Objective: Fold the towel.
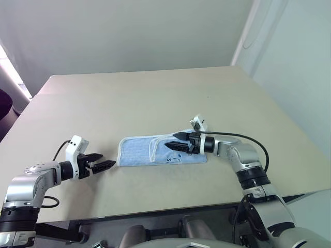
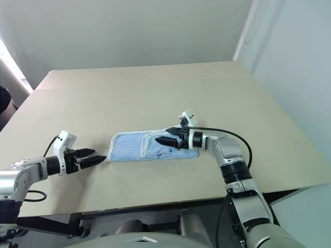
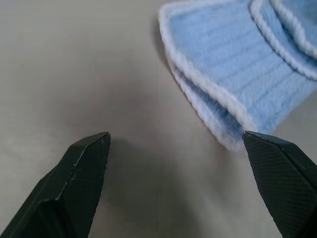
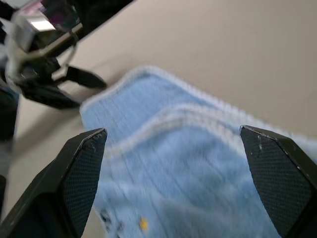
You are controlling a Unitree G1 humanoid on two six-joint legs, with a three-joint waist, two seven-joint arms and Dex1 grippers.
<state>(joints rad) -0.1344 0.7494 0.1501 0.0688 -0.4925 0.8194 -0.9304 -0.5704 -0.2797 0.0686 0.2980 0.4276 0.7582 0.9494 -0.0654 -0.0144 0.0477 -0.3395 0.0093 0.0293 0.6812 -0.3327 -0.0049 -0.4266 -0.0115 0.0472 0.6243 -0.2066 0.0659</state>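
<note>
Towel (image 1: 155, 151) laid folded on desk (image 1: 155, 98), near front edge. Left claw (image 1: 105, 165) spread wide, empty, just beside towel's left end. Right claw (image 1: 173, 141) spread wide, empty, above right half. Fold judged not done; next: left claw grasps towel's left end to fold it over.

A broad beige table (image 1: 155, 98) is seen, its top plain and matte, with the far edge set close to a pale wall. One light-blue towel (image 1: 139, 152) with white stitched edging is laid flat on it near the front edge, folded over into a long strip with layers stacked at its left end. A small dark logo with a yellow dot (image 1: 174, 159) is shown near the towel's right front corner.
</note>
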